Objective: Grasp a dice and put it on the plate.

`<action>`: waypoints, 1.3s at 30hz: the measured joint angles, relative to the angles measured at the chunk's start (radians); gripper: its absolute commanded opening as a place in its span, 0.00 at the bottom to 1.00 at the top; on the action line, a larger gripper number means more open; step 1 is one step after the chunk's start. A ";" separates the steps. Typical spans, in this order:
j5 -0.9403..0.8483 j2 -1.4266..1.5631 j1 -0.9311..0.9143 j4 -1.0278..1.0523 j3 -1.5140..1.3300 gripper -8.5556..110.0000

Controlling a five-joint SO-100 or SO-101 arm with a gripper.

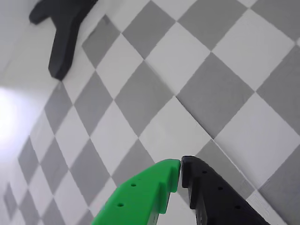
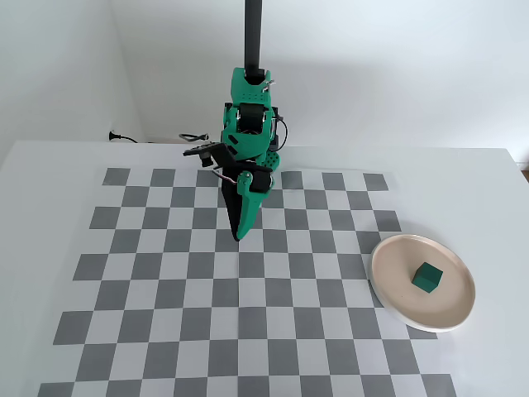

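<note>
Closest to the wrist camera, the hand [image 1: 180, 168] fills the lower edge, its green finger and black finger meeting at the tips with nothing between them, so it is closed and empty. Beyond it lies only the grey and white checker mat [image 1: 206, 93], and a black bracket-like piece [image 1: 63, 42] juts in at the upper left; neither dice nor plate appears in this view. From the fixed view, the arm [image 2: 248, 124] stands at the back of the bench [image 2: 50, 165], folded down so the hand [image 2: 240, 236] points at the checker mat [image 2: 165, 273] near its middle, well apart from everything else. The dice [image 2: 427, 278] already sits inside the plate [image 2: 395, 304] at the right, a little right of the plate's centre. The job looks done, so the risk is a needless further move: a sweep to the right could clip the plate's rim and jolt the dice out, and a drop of the low hand could drag the mat.
</note>
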State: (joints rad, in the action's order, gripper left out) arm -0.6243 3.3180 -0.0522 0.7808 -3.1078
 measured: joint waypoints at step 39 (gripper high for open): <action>0.618 0.000 -0.031 0.150 0.000 0.04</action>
State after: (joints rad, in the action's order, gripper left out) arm -0.0061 3.3180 -0.0828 0.9311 -3.1078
